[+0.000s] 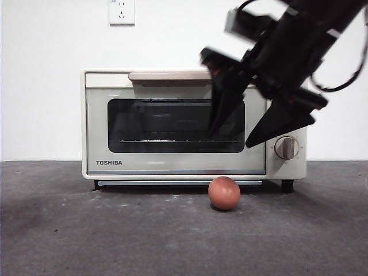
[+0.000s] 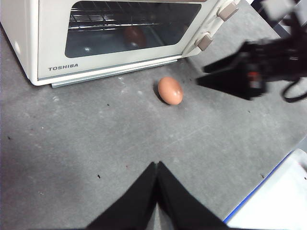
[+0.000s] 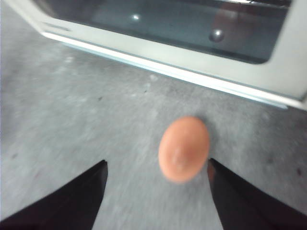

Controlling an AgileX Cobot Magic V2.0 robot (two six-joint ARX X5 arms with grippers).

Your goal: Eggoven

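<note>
Left tool (image 2: 157,167): jaws pressed together, holding nothing, raised over bare worktop (image 2: 86,143) well short of the egg. It appears to be the waiting arm, kept clear of the working side.

Right tool (image 3: 156,165): jaws spread wide, empty. In its wrist view the egg (image 3: 184,148) lies just ahead of the tips, nearer one jaw than the other, so the gap is not yet centred on it. In the front view the same tool (image 1: 230,129) hangs above the egg (image 1: 224,193), clear of it, with the arm coming down steeply from the upper side and the jaws pointing down and forward. The pose reads as an approach for a pick from above; the wide spread suits the egg's rounded body.

The egg rests on the worktop, apart from both tools, just in front of the oven (image 1: 172,123) near its lower edge.

Beyond it, the oven door is closed, handle (image 1: 169,76) untouched. Judgement: the task is at an early stage; the door must be opened before the egg can go in, and a smooth egg may roll if nudged off-centre.
</note>
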